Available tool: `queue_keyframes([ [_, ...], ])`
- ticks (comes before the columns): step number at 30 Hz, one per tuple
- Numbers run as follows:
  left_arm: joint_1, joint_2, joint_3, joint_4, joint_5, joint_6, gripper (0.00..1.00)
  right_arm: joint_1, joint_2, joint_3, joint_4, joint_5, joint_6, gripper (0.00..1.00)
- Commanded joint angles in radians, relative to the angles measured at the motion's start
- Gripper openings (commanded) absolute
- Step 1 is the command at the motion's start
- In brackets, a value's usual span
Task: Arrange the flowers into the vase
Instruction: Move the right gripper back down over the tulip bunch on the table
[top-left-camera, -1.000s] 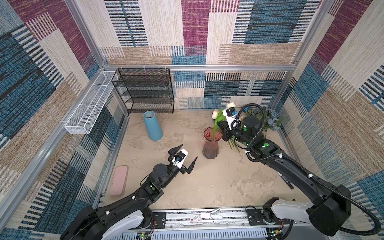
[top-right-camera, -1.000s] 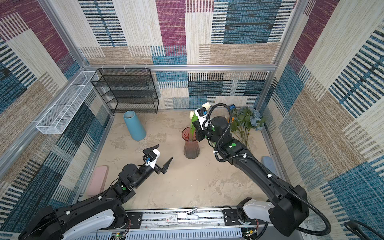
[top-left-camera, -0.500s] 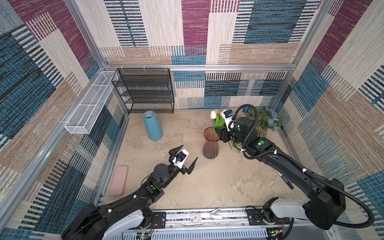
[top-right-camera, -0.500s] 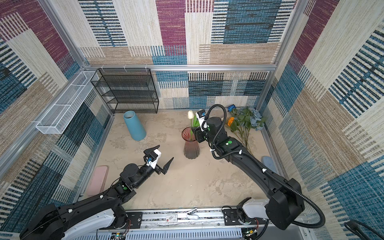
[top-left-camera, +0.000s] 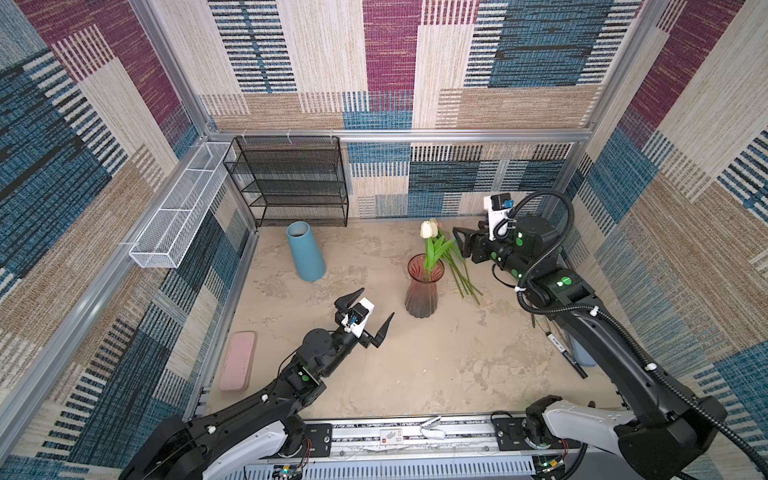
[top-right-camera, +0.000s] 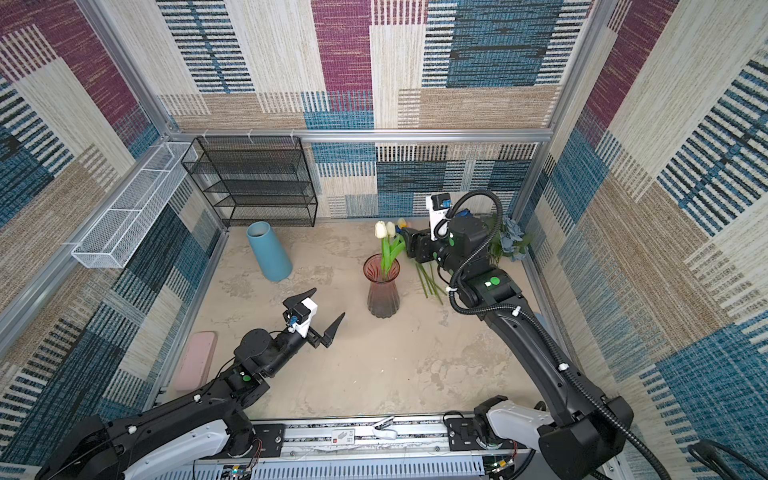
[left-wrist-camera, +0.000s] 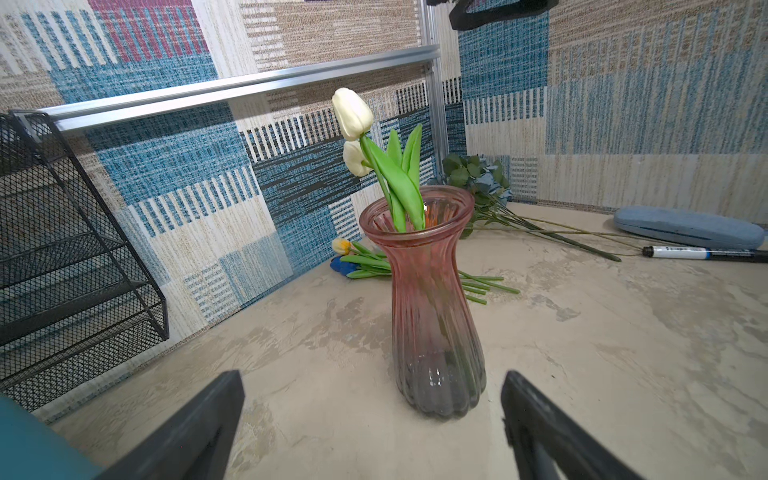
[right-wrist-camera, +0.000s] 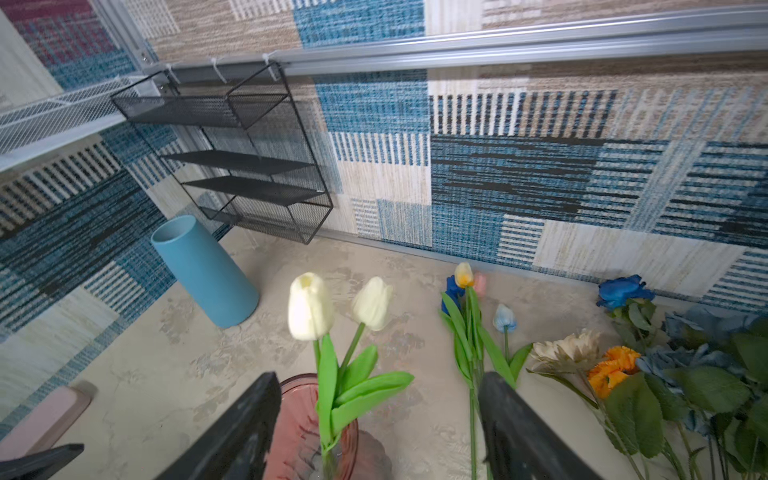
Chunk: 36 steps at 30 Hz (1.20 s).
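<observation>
Counting what is visible: two white tulips (top-left-camera: 428, 229) are seated in the pink glass vase (top-left-camera: 421, 291), with stems down the neck, tilted rather than upright. That is judged to be the first insertion only, and most of the task is left.

The right gripper (right-wrist-camera: 381, 376) is seen with jaws apart and nothing clamped, just beside the tulip leaves near the vase rim. The left gripper (left-wrist-camera: 372, 374) is seen with jaws wide apart and empty, held low in front of the vase, clear of every stem.

The remaining flowers are laid flat on the table toward the back right corner:
- a tulip bunch (right-wrist-camera: 467, 324) with blue, yellow and pink heads
- a cream sunflower (right-wrist-camera: 569, 347)
- a small orange flower (right-wrist-camera: 615, 365)
- a bright blue rose (right-wrist-camera: 623, 291)
- dusty-blue roses (right-wrist-camera: 702, 328)

None is touched by either arm. No flowers are seen in the blue vase (top-left-camera: 305, 253).

The tulip bunch is judged the nearest next pick for the right gripper. The leaning tulips could be knocked on re-entry.
</observation>
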Motion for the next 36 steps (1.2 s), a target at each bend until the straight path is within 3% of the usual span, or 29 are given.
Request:
queue_keyframes([
  [1,0.001,-0.027,0.029,-0.048,0.050,0.008,0.99,-0.119,0.040,0.007,0.040,-0.121,0.082,0.75],
  [6,0.000,-0.075,0.061,-0.141,0.133,0.007,0.99,-0.261,0.231,0.000,-0.001,-0.169,0.066,0.61],
  [9,0.000,-0.083,0.064,-0.158,0.173,-0.010,0.99,-0.268,0.366,0.006,-0.046,-0.101,0.025,0.49],
  [15,-0.002,-0.012,0.071,-0.151,0.254,-0.064,0.99,-0.265,0.546,0.012,-0.022,-0.081,-0.006,0.43],
  [29,-0.002,0.038,0.041,-0.047,0.200,-0.062,0.99,-0.233,0.779,0.096,-0.001,-0.119,-0.029,0.41],
  [36,-0.002,0.005,0.031,-0.065,0.178,-0.064,0.99,-0.227,0.841,0.143,-0.002,-0.104,-0.031,0.22],
])
